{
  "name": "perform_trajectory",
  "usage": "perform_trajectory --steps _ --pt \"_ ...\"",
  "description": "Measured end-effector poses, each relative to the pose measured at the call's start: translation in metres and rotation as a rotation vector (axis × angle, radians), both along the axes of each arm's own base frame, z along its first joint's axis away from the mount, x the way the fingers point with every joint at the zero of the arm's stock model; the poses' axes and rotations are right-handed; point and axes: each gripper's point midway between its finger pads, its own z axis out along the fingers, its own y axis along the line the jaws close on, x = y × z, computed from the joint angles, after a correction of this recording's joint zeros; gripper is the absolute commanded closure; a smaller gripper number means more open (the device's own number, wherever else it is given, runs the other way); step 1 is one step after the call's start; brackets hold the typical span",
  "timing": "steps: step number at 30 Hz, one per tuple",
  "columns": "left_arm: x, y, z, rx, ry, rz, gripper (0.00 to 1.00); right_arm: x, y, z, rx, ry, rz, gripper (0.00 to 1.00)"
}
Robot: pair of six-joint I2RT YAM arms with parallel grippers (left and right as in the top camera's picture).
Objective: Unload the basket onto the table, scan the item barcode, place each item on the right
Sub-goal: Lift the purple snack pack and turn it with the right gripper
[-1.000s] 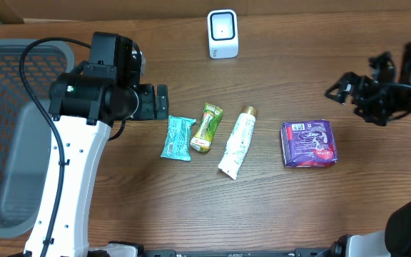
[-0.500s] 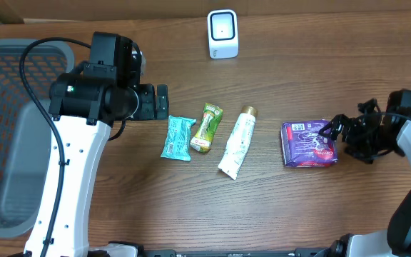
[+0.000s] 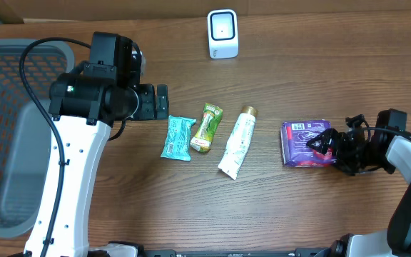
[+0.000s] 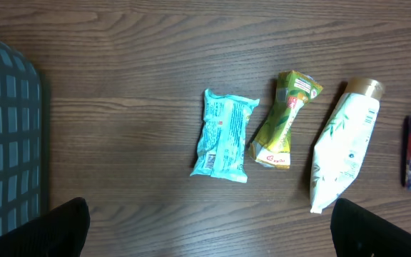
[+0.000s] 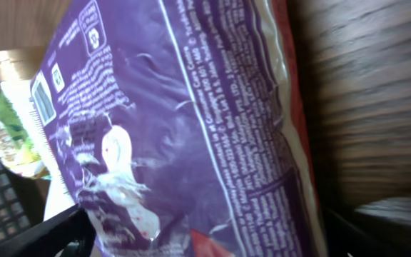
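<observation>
Since a second ago the right gripper (image 3: 327,143) has come down from the far right corner of the desk (image 3: 277,214) to the purple packet (image 3: 305,143). That packet, the item to scan, lies flat near the desk's right edge. From overhead I see the gripper at the packet's right end, one dark finger reaching over its top face. The right wrist view is filled by the packet's printed purple film. The fingers (image 5: 34,239) stand wide apart at the lower corners with the packet between them, and I cannot tell whether either one presses on it.

The left gripper (image 3: 160,101) hangs above the left half of the desk. Its fingers (image 4: 41,232) are spread wide with nothing between them.

Three other items lie in a row across the middle of the desk:
- a teal packet (image 3: 178,137)
- a green packet (image 3: 207,128)
- a white tube (image 3: 237,141) with a gold cap

The white scanner (image 3: 222,33) stands at the middle of the far edge, and a grey basket (image 3: 6,164) sits off the left edge.
</observation>
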Motion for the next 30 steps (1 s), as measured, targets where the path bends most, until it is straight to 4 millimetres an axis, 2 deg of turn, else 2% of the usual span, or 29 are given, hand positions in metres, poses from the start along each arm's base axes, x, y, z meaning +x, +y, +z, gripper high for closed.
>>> perform_trajectory --steps 3,5,8,12,13,17,26,30 --pt "0.0 0.0 0.0 0.0 0.0 0.0 0.0 0.003 0.003 0.0 0.019 -0.035 0.004 0.23" --pt "0.0 0.0 0.0 0.0 0.0 0.0 0.0 0.005 0.004 -0.001 0.028 -0.053 0.001 0.41" --pt "0.0 0.0 0.0 0.0 0.0 0.0 0.0 0.006 0.006 -0.003 0.04 -0.066 -0.007 0.59" --pt "0.0 0.0 0.0 0.0 0.0 0.0 0.0 0.011 0.008 -0.001 0.065 -0.091 -0.024 0.62" --pt "0.0 0.0 0.0 0.0 0.0 0.0 0.0 0.014 0.008 0.001 0.072 -0.104 -0.024 0.66" --pt "0.0 0.0 0.0 0.0 0.0 0.0 0.0 0.026 0.013 0.012 0.123 -0.184 -0.012 0.96" --pt "0.0 0.0 0.0 0.0 0.0 0.0 0.0 0.033 0.022 0.03 0.219 -0.196 -0.027 0.96" --pt "0.0 0.0 0.0 0.0 0.0 0.0 0.0 0.044 0.028 0.05 0.228 -0.202 -0.013 0.96"
